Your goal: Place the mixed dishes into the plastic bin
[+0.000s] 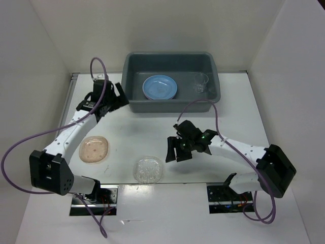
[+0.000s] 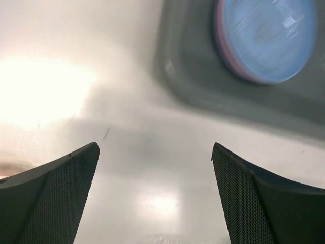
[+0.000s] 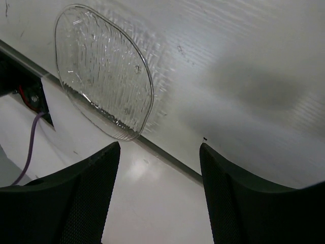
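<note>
The grey-blue plastic bin (image 1: 137, 104) stands at the back of the table. Inside it lie a blue plate (image 1: 159, 87) stacked on a pink-rimmed one, and a small clear cup (image 1: 201, 83); the blue plate also shows in the left wrist view (image 2: 266, 38). A peach squarish plate (image 1: 95, 149) and a clear textured dish (image 1: 148, 169) lie on the table near the front; the dish also shows in the right wrist view (image 3: 101, 68). My left gripper (image 1: 118, 96) is open and empty beside the bin's left front corner. My right gripper (image 1: 174, 151) is open and empty, right of the clear dish.
White walls enclose the table on three sides. The table's front edge (image 1: 177, 182) runs just behind the arm bases. Purple cables (image 1: 30, 140) loop off both arms.
</note>
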Action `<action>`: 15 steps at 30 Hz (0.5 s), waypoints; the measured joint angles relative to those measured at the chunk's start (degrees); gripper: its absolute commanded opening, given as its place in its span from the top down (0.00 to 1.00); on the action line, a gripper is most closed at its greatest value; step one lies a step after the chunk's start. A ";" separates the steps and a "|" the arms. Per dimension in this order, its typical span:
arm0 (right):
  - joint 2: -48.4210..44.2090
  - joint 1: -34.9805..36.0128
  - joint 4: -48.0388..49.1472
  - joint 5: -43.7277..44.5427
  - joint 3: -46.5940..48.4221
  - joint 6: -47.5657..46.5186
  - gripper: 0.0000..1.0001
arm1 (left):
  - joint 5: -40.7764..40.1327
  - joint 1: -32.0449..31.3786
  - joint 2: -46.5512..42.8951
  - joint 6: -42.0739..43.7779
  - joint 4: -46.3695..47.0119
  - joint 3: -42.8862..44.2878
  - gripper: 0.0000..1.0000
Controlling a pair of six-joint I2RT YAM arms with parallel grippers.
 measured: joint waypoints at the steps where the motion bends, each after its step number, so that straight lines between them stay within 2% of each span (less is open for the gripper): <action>1: 0.66 0.17 0.68 -0.72 -0.31 0.02 0.34 | 0.39 0.09 0.24 -0.35 -0.74 -2.25 0.01; 4: 2.95 0.46 2.99 -2.23 -0.85 -0.15 0.37 | 0.85 0.02 0.09 -1.36 -2.80 -4.96 0.01; 9: 8.02 0.46 6.08 -3.28 -0.74 -0.61 0.51 | 1.03 0.04 -1.70 -1.44 -1.01 -4.96 0.01; 15: 12.09 0.46 9.05 -3.48 -0.72 -0.81 0.56 | 0.96 0.13 -4.07 -1.49 -0.15 -4.96 0.00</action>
